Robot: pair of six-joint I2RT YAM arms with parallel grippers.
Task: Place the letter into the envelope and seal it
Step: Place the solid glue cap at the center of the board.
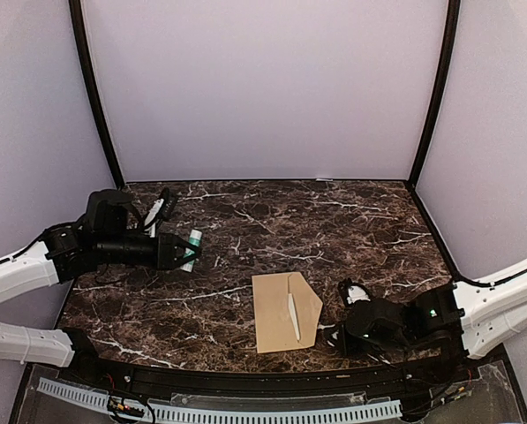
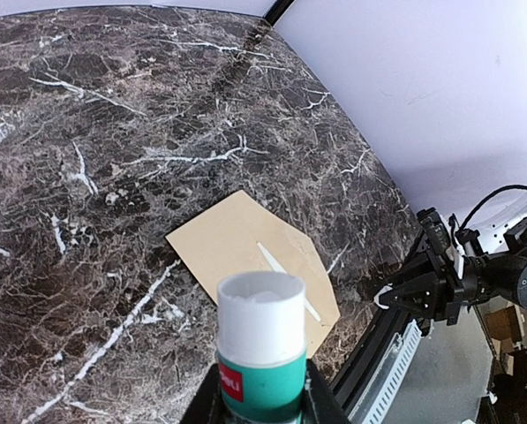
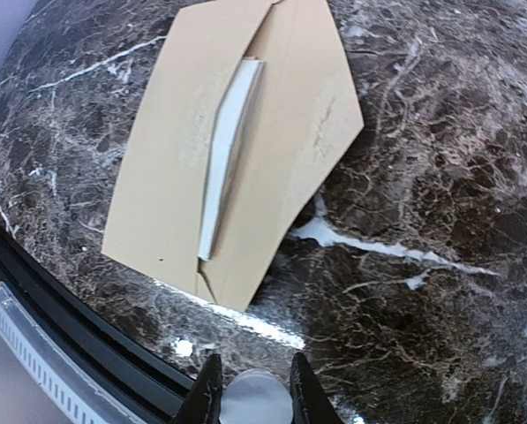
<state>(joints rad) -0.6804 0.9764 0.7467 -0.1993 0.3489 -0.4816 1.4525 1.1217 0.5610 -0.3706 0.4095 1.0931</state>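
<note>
Here's the left pincer [image 1: 180,252], clenched on a glue stick [image 1: 192,248] with a green body, a red label and a white top end jutting out past the fingertips. On its own wrist camera the fingers [image 2: 320,402] hug the tube low on both sides. The stick rides up off the dark marble tabletop [image 1: 334,221], not touching it. Out ahead of that white end and below it, well apart, lies the kraft-brown envelope [image 1: 276,318], flat on the marble.

Over to the right pincer [image 1: 341,336]. It sits low near the table's front edge, grasping a small pale round piece [image 3: 256,405] with one finger on each side of it. Only the top of that piece shows, so I cannot tell what it is. The envelope lies straight ahead of these fingertips, near but apart from them, nothing touching.

And the letter [image 3: 226,150]? It's tucked inside the envelope. Only a thin white edge shows, a long strip bowing up at the mouth. The rest is hidden under the brown paper.

The pointed flap [image 3: 320,106] is open, laid out flat on the marble. Its tip is turned toward the right pincer's side and away from the left one. Neither pincer touches the envelope, so the flap is not yet folded over and not yet sealed.
</note>
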